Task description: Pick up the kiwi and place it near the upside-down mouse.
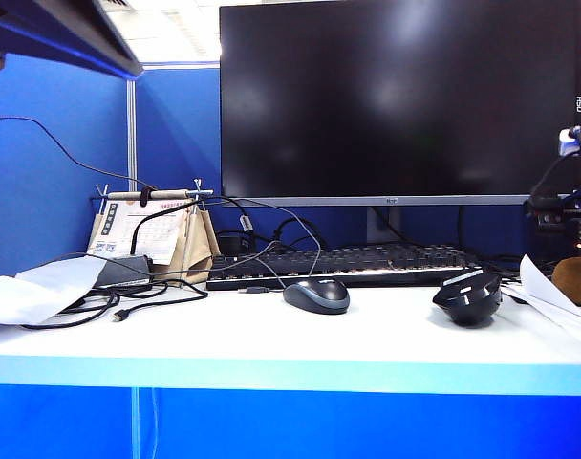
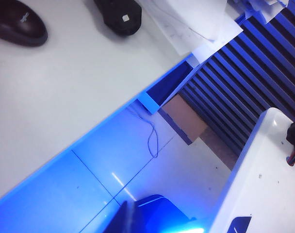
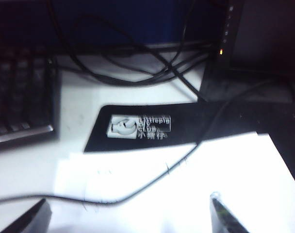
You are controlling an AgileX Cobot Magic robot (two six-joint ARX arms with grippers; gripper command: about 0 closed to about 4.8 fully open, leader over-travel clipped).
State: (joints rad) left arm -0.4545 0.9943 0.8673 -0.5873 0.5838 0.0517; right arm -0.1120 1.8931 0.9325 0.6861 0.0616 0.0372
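From the exterior view you have the kiwi (image 1: pixel 576 280) lying on white paper sheets (image 1: pixel 548 287) at the far right of the white desk (image 1: pixel 271 335), with its right side cut off by the frame edge. The upside-down mouse (image 1: pixel 468 295) sits a little to its left, apart from it, in front of the right end of the keyboard (image 1: pixel 343 265). The grey domed mouse (image 1: pixel 316 295) lies further left, near the middle of the desk, with the dark monitor (image 1: pixel 400 96) behind. You can see part of a dark arm at the right edge above the kiwi, and its gripper shows there too. The right gripper (image 3: pixel 130 216) also shows in its own blurred wrist view, as two dark fingertips (image 3: pixel 31 218) at the frame corners, spread wide with nothing between them; under them lie white paper, a thin cable (image 3: pixel 152 179) and a black pad with a pale logo (image 3: pixel 140 127). The kiwi is not visible in that view. The left wrist view looks across the desk edge, catching both mice cut off at the frame border, and only a dark blurred shape shows at the frame's edge, but the left gripper's jaws are shut.
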